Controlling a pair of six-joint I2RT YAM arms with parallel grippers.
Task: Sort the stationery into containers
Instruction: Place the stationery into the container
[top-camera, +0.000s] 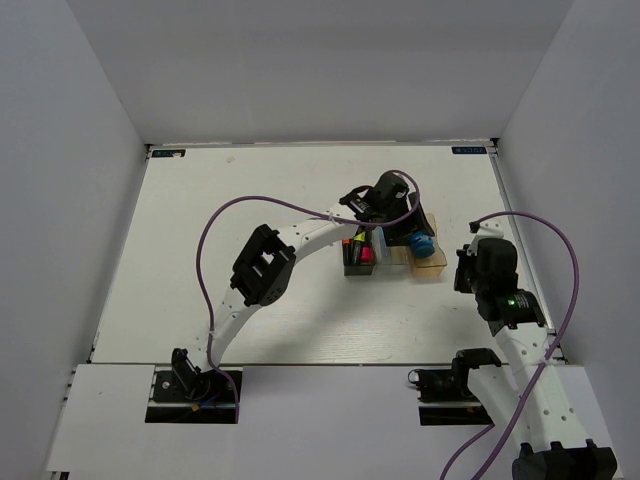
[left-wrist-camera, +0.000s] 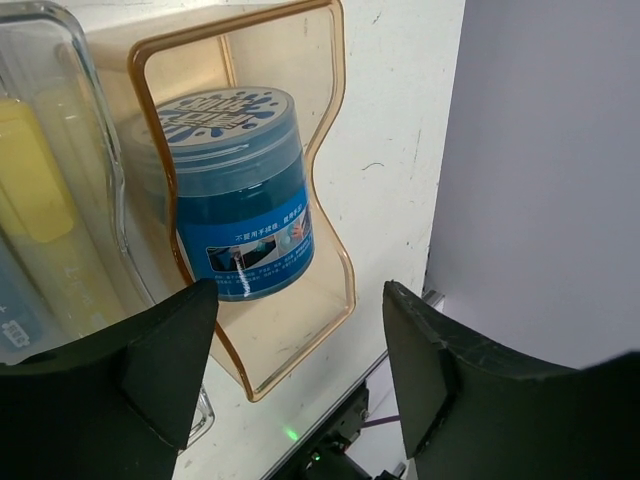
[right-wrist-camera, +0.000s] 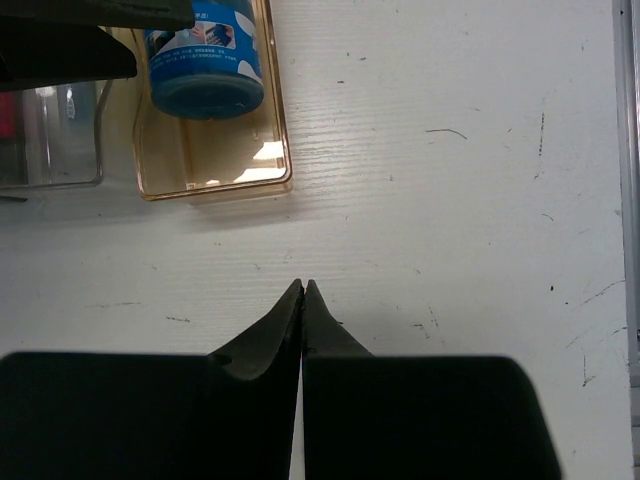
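The containers stand in a row mid-table: a dark grey bin (top-camera: 357, 258) with pink, orange and green-capped highlighters (top-camera: 362, 252), a clear bin (left-wrist-camera: 95, 150), and a tan-orange bin (left-wrist-camera: 338, 190). The blue tub (left-wrist-camera: 238, 190) lies inside the tan-orange bin (right-wrist-camera: 286, 150). A pale yellow stick (left-wrist-camera: 30, 170) rests in the clear bin. My left gripper (left-wrist-camera: 300, 375) hangs open just above the tan-orange bin, nothing between its fingers (left-wrist-camera: 165, 365). My right gripper (right-wrist-camera: 303, 292) is shut and empty over bare table, to the right of the bins. From above, the left gripper (top-camera: 408, 230) hovers over the tub (top-camera: 422, 244).
White walls enclose the table (top-camera: 220, 230) on three sides. The left arm (top-camera: 262, 268) arches across the middle with its purple cable. The right gripper (top-camera: 465, 272) sits close to the tan-orange bin's right end, near the table's right edge (top-camera: 512, 230).
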